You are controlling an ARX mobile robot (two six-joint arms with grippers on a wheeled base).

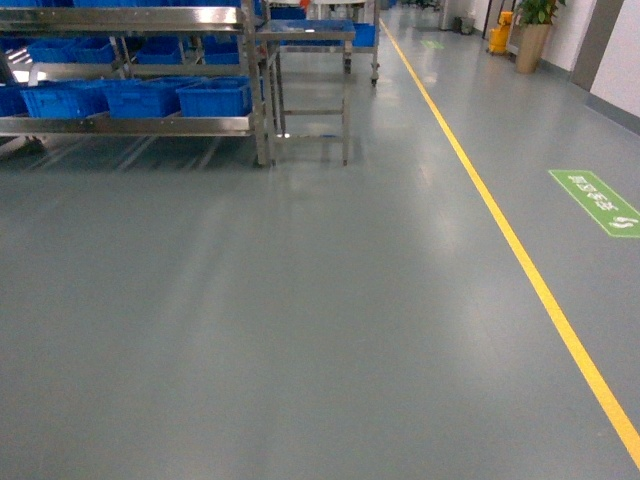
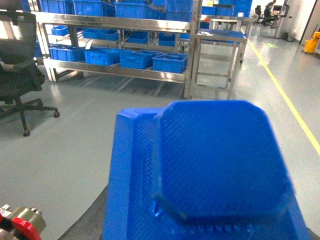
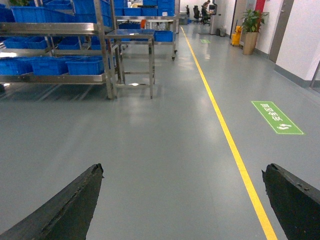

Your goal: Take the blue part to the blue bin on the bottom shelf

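Observation:
A blue part (image 2: 215, 165) with a raised, chamfered square face fills the lower middle of the left wrist view. My left gripper (image 2: 200, 232) is shut on it, and only one dark finger (image 2: 87, 222) shows at its lower left. The right gripper (image 3: 182, 172) is open above bare floor, its dark fingers (image 3: 70, 207) far apart with nothing between them. Neither gripper shows in the head view. Far ahead on the left, the bottom shelf (image 1: 130, 126) of a steel rack carries a row of blue bins (image 1: 215, 97). The bottom shelf (image 2: 125, 71) and blue bins (image 2: 170, 62) also show in the left wrist view.
A steel stand (image 1: 310, 35) sits right of the rack. A yellow floor line (image 1: 520, 260) runs along the right, with a green floor sign (image 1: 597, 202) beyond it. A black office chair (image 2: 17, 65) stands left of the rack. A potted plant (image 1: 533, 45) is far right.

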